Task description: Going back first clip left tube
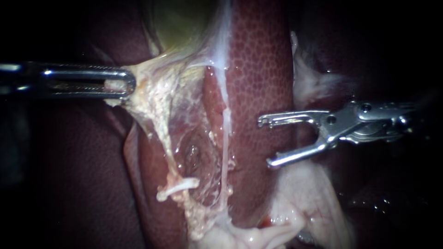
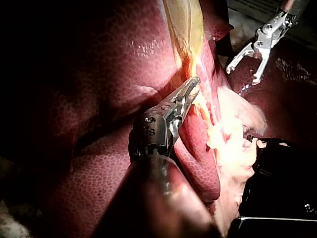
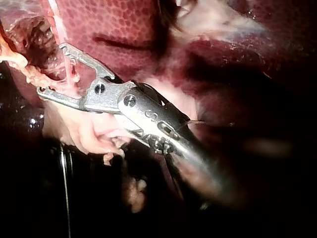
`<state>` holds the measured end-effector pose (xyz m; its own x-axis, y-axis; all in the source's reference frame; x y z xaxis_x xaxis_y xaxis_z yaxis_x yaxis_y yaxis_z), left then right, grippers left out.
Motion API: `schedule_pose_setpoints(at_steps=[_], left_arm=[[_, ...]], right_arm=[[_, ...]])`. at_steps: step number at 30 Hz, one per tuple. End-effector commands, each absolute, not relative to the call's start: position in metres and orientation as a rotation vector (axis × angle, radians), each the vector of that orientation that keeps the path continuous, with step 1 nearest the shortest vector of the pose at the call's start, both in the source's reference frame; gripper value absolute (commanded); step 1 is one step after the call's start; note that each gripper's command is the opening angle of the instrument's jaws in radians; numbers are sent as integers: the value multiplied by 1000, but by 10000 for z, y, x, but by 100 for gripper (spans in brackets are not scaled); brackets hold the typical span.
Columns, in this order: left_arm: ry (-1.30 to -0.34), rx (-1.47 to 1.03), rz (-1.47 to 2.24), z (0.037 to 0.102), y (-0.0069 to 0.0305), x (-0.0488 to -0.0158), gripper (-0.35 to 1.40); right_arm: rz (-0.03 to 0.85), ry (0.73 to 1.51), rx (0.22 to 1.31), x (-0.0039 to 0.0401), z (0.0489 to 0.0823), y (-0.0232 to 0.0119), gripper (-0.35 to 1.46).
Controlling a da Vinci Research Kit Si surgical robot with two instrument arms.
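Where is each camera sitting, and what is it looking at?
Endoscope: close to the tissue, facing the liver; left instrument shut on pale tissue, right instrument open.
Left wrist: on the left arm, looking along its instrument toward the gallbladder.
Right wrist: on the right arm, looking along its open jaws at the liver.
Shared: endoscope and left wrist both show both instruments.

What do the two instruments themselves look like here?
The left instrument has long, round-ended, silvery jaws with a slot down the middle. They sit on a dark wrist piece with a round pin, and the shaft is dark. The right instrument is bright silver, with two slim jaws ending in small hooked tips, round pivot pins and a polished body with cut-outs.
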<state>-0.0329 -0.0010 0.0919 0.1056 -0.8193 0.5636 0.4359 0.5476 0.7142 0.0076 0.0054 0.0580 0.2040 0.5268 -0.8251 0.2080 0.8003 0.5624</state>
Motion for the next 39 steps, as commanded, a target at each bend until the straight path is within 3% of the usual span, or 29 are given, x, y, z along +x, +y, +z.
schedule_pose_setpoints(at_steps=[1,13,24,39], left_arm=[[-1120,416,-966,921,-11,-330,-35],[-1127,407,-946,978,-17,-358,-35],[-1110,425,-914,1022,-25,-403,-35],[-1108,427,-910,1025,-26,-406,-35]], right_arm=[[240,1375,650,76,579,54,60],[254,1373,631,78,578,51,60],[255,1373,629,79,576,50,60],[256,1373,629,79,575,50,60]])
